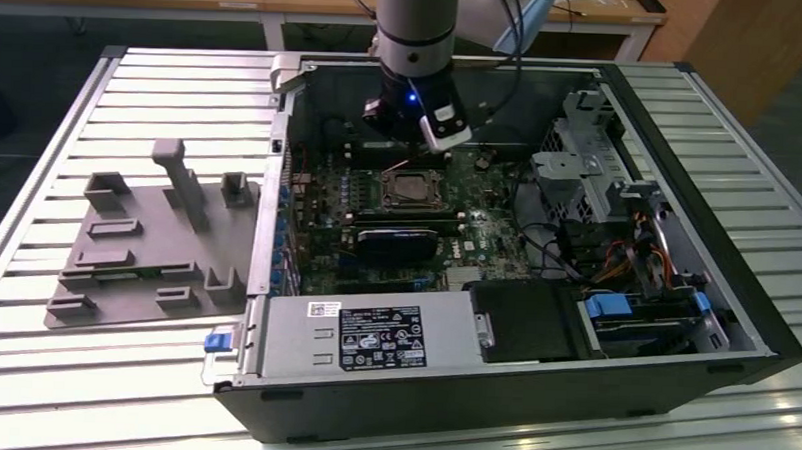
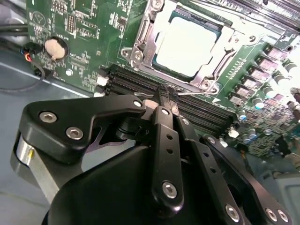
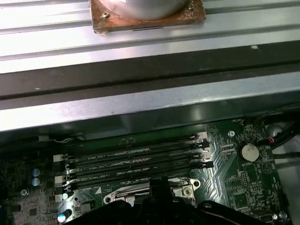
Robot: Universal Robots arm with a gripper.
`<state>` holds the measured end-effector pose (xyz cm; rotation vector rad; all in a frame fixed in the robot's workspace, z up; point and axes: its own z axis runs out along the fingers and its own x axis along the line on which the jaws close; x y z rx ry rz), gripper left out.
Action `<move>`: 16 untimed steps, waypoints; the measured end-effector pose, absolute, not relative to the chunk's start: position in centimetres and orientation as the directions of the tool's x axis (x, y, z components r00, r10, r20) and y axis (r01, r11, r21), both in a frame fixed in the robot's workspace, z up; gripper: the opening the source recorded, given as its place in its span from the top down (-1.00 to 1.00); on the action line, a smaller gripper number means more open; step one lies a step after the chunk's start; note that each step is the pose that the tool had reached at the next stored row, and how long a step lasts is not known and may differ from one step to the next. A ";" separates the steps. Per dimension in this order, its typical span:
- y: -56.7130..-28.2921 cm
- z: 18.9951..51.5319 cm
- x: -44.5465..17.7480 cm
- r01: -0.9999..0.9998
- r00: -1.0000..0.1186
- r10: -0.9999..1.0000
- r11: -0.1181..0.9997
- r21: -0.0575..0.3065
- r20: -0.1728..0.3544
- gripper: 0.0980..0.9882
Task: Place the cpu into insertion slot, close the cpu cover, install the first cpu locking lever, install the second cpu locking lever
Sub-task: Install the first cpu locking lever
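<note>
The cpu (image 2: 187, 40), a silver-grey square, lies in the insertion slot (image 1: 384, 180) on the green board inside the open computer case. The cpu cover (image 2: 142, 40), a silvery frame, lies flat around it. A thin wire locking lever (image 2: 197, 92) runs along the slot's edge beside the memory slots. My gripper (image 2: 166, 96) is shut, its black tips right at that lever's end; whether they pinch it I cannot tell. In the exterior view the gripper (image 1: 428, 151) hangs just behind the cpu (image 1: 409, 191). In the first wrist view the gripper (image 3: 159, 190) sits over the socket's rim.
Black memory slots (image 2: 136, 84) (image 3: 136, 164) lie next to the socket. A coin battery (image 2: 56, 48) sits further out. The case's metal wall (image 3: 140, 103) rises close behind. A drive cage (image 1: 590, 172), a power supply (image 1: 370, 339) and a grey fixture plate (image 1: 147, 246) surround the work area.
</note>
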<state>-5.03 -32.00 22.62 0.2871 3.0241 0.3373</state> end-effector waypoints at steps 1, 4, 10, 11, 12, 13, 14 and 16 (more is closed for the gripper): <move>-32.0 22.5 -5.0 0.183 -0.977 0.202 0.957 0.226 -0.064 0.99; -32.0 22.4 -5.0 0.192 -0.975 0.211 0.955 0.226 -0.064 0.99; -31.9 22.1 -5.0 0.193 -0.975 0.213 0.955 0.226 -0.067 0.99; -31.9 22.1 -5.0 0.192 -0.975 0.213 0.955 0.226 -0.069 0.99; -31.8 22.0 -5.0 0.192 -0.975 0.213 0.955 0.227 -0.071 0.99; -31.8 21.9 -5.0 0.191 -0.974 0.212 0.955 0.227 -0.073 0.99; -31.8 21.9 -5.1 0.191 -0.974 0.212 0.955 0.227 -0.074 0.99; -31.8 21.8 -5.1 0.190 -0.974 0.212 0.955 0.226 -0.077 0.99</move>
